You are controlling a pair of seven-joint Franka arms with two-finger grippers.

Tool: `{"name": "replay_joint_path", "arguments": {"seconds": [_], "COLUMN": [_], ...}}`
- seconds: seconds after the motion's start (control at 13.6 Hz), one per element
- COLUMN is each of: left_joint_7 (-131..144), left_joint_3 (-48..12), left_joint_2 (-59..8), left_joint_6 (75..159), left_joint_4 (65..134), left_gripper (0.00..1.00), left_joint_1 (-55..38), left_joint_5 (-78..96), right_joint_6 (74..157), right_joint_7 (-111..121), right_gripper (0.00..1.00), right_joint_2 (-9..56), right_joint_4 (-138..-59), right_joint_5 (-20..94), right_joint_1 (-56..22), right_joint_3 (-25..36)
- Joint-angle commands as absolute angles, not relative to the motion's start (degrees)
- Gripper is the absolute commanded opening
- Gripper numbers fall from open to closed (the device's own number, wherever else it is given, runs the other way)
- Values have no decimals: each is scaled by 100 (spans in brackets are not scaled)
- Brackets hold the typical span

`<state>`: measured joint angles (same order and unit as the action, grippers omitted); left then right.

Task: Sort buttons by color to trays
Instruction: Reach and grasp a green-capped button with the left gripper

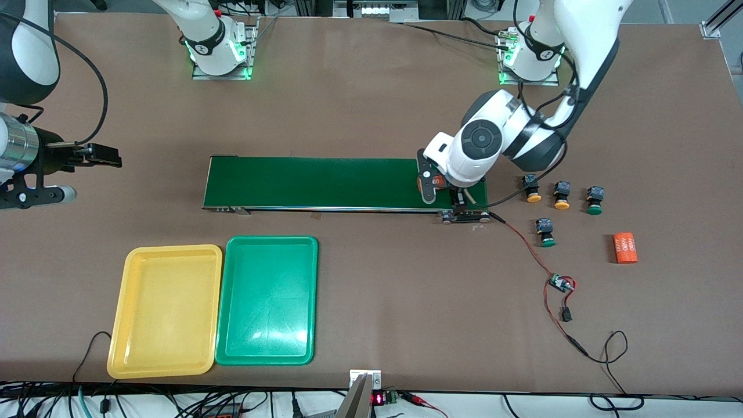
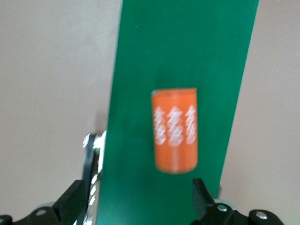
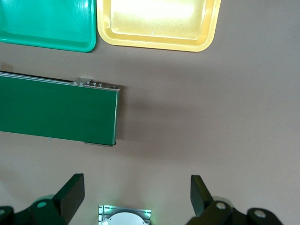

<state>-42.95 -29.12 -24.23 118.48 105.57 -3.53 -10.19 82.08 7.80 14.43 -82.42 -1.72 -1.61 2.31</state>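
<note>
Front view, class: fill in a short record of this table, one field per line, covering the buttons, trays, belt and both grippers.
buttons: four on the table at the left arm's end, two yellow-capped, two green-capped
yellow tray: no buttons in it
green tray: beside it, no buttons in it
conveyor belt: carries an orange cylinder
second orange cylinder: on the table
left gripper: open, over the belt's cylinder
right gripper: open, waiting

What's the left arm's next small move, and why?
Probably lift the left claw straight up off the dark-green conveyor belt. Its jaws stand open and apart from the orange printed cylinder, which lies on the belt, so nothing is held.
</note>
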Motion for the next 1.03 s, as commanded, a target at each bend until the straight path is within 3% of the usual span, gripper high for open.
{"name": "replay_joint_path", "arguments": {"seconds": [0.0, 0.22, 0.52, 0.96], "left_joint_7": [-4010, -3281, -1823, -703], "left_joint_3": [-2927, -2865, -2778, -1979], "left_joint_2": [-2250, -2285, -2443, -3285], "left_joint_6": [10945, 10434, 10380, 10151], "left_joint_4": [9987, 9406, 9062, 8114], "left_gripper": [100, 100, 100, 100], "left_joint_1": [-106, 122, 623, 738], "left_joint_5": [-1055, -1055, -1090, -1055], "right_joint_6": [8139, 8147, 8139, 8104], "right_joint_7": [879, 879, 879, 870], "right_gripper": [100, 100, 100, 100], "right_joint_2": [1441, 1433, 1433, 1433], "right_joint_4": [-8227, -8218, -8227, -8262], "right_joint_5": [-176, -193, -185, -176], "right_joint_1": [-123, -149, -132, -141], "right_joint_3": [202, 202, 202, 202]}}
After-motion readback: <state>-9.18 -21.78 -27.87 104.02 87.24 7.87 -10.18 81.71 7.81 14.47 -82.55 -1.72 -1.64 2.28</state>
